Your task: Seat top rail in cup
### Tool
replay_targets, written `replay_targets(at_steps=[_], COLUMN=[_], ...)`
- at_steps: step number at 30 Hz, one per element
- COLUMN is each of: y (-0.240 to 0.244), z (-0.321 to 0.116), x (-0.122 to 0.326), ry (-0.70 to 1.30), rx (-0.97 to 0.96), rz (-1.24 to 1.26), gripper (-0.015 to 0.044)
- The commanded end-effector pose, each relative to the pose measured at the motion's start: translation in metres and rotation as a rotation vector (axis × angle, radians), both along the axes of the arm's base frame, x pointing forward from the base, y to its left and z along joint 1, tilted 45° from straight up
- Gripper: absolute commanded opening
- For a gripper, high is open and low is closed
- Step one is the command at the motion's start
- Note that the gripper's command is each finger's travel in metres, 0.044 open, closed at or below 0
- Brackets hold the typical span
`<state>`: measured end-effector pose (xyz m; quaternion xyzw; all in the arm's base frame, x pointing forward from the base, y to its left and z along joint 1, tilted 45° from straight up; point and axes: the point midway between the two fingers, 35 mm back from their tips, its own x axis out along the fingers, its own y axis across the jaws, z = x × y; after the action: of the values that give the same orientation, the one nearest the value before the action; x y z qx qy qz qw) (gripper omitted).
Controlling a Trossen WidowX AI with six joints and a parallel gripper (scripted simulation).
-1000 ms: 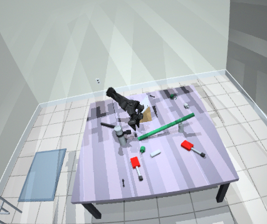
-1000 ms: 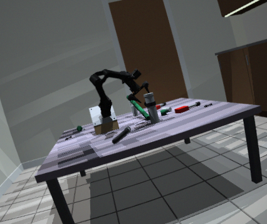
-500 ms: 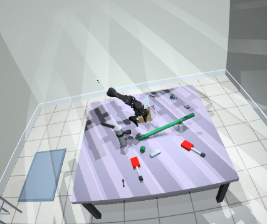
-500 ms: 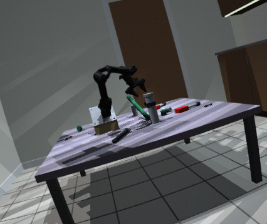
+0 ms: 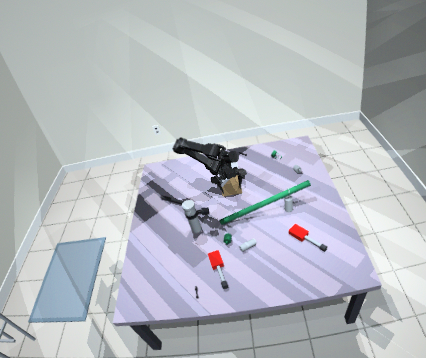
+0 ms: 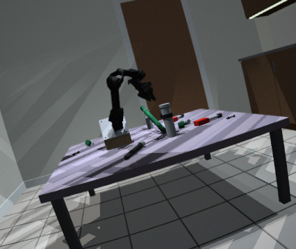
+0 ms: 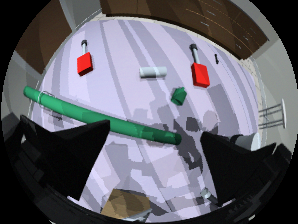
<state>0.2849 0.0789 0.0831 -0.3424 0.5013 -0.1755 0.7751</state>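
The green rail slopes through a thin loop at the small grey post. Its lower end is down near the table, right of and apart from the big post's cup in the top view. The big grey post stands upright, with a black brace band high on it, a little below its cap. The dark rail-end cup sticks out from the band toward the rail side. My gripper is open and empty, high above the rail, touching nothing.
A green fitting and a pale cylinder lie beyond the rail's low end. Two red-headed tools lie farther out. A dark rod lies near the arm's base block.
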Motion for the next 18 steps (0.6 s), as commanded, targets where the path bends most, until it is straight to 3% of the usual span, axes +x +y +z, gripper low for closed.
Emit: replay_targets(at_steps=[1,5,8,18], y=[0.005,0.005,0.001,-0.031], z=[-0.001,-0.002,-0.009,-0.057], x=[-0.001,-0.001,0.002,0.014], ry=[-0.045,-0.03,0.094,0.937], rx=[0.017,0.009,-0.055,-0.294], rz=[-0.049,-0.042,0.021,0.49], gripper=[0.044,0.044,0.044,0.044])
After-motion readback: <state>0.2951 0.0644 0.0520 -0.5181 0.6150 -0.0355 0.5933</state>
